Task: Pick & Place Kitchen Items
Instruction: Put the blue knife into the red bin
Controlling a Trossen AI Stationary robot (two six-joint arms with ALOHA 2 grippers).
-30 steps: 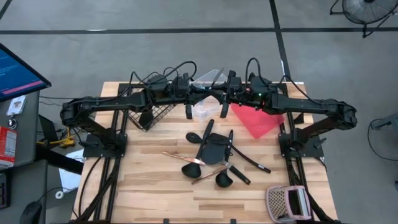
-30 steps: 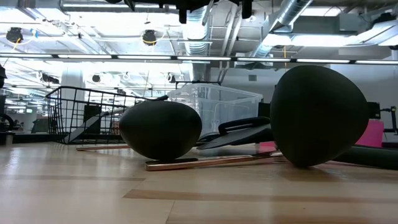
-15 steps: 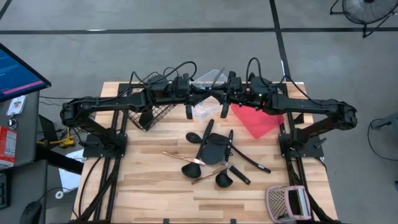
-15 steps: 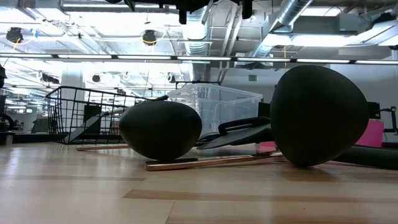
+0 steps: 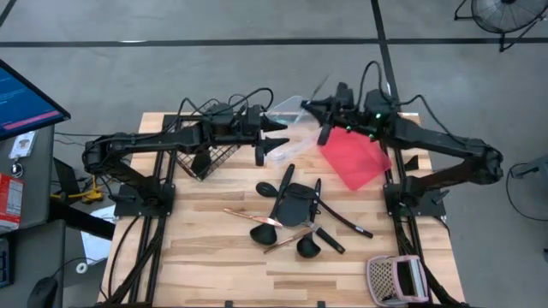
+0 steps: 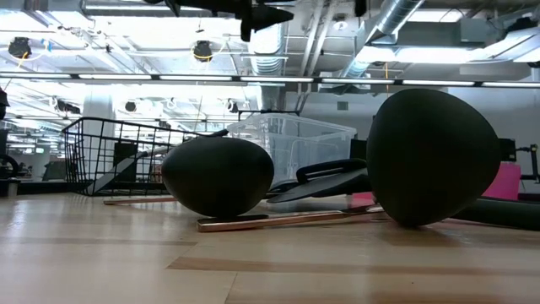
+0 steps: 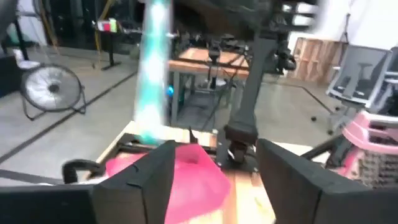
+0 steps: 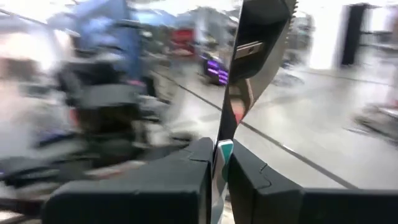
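While the left gripper (image 7: 214, 180) gapes empty, the right gripper (image 8: 219, 168) (wrist view) pinches a knife (image 8: 249, 56).

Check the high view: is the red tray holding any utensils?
No. The red tray lies bare at the table's back right, while the black utensils sit piled mid-table.

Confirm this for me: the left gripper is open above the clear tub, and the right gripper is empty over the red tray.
Not quite. The right gripper is not empty: the right wrist view shows its fingers shut on a thin steel utensil sticking up between them. The rest holds: in the high view the left gripper is open by the clear tub, and the right one is above the red tray.
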